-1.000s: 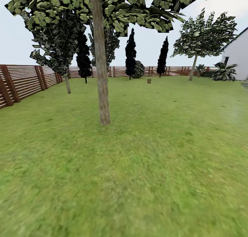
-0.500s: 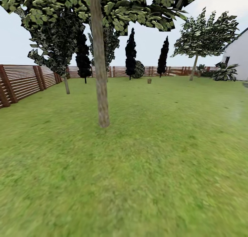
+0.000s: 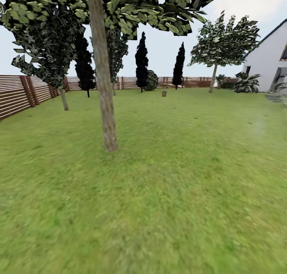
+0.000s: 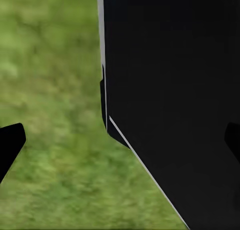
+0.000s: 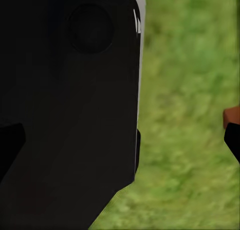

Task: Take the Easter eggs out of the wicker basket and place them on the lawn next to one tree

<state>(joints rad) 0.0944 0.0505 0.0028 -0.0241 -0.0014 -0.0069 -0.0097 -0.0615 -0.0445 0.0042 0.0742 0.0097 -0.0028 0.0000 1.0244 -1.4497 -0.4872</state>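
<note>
Far across the lawn (image 3: 171,178) stands the wicker basket (image 3: 164,93), small and brown, near the back fence. The Easter eggs are hidden at this distance. A tree (image 3: 104,102) with a bare grey-brown trunk rises close by, left of centre. In the left wrist view my left gripper (image 4: 120,142) is open, its dark fingertips (image 4: 10,145) wide apart over grass and my black body. My right gripper (image 5: 120,140) is open too, with nothing between its fingertips (image 5: 233,140).
A brown slatted fence (image 3: 16,96) runs along the left and back. Dark cypresses (image 3: 141,61) stand at the rear. A second leafy tree (image 3: 213,77) and a low palm (image 3: 245,83) are by the white house (image 3: 265,61) at right.
The whole picture has shifted left, so the camera has turned right: more of the house shows and the near trunk sits further left and slightly larger. Nothing in the garden itself has moved.
</note>
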